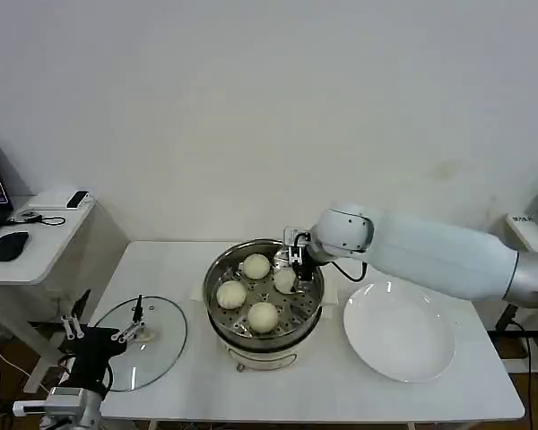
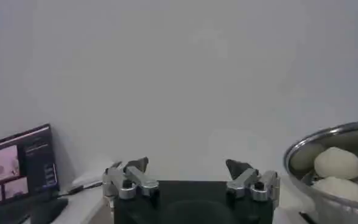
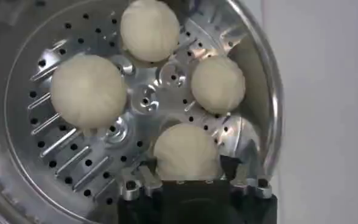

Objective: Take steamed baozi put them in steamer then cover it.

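The steamer [image 1: 217,269] stands mid-table, and several steamed baozi lie on its perforated tray [image 3: 75,164]. Three of them rest free [image 1: 255,266] [image 1: 231,294] [image 1: 263,316]. The fourth baozi [image 1: 285,279] [image 3: 187,152] sits on the tray by the far right wall, with my right gripper [image 1: 296,260] [image 3: 191,173] open around it, a finger to each side. The cover [image 1: 157,358], a glass lid, lies flat on the table at the left. My left gripper [image 1: 99,330] [image 2: 188,167] hovers open by the lid's near left edge, holding nothing.
A white plate [image 1: 399,331] lies right of the steamer, bare. A low side table [image 1: 36,242] with a mouse and cables stands to the far left. The steamer's rim [image 2: 325,137] with two buns shows in the left wrist view.
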